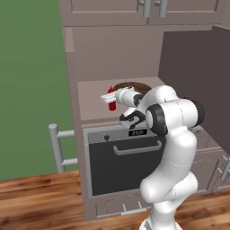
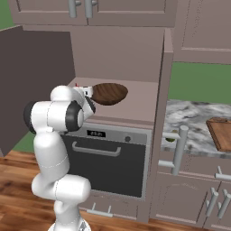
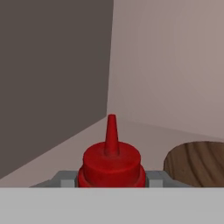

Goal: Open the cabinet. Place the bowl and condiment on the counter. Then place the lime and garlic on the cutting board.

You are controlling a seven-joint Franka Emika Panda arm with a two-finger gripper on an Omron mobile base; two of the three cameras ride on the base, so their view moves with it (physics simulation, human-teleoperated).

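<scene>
Cabinet (image 2: 40, 76) door swung wide, so the jaws reach onto its shelf and sit clamped on the condiment (image 1: 112, 99) near the front edge; bowl (image 2: 109, 93) just beside.

The bowl (image 3: 197, 162) crowds one side of the condiment (image 3: 112, 164); shelf room lies open opposite.

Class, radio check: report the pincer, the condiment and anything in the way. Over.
Pincer closed on the condiment, inside the open cabinet. Bowl sits beside it on the shelf. Nothing blocking the way out.
</scene>
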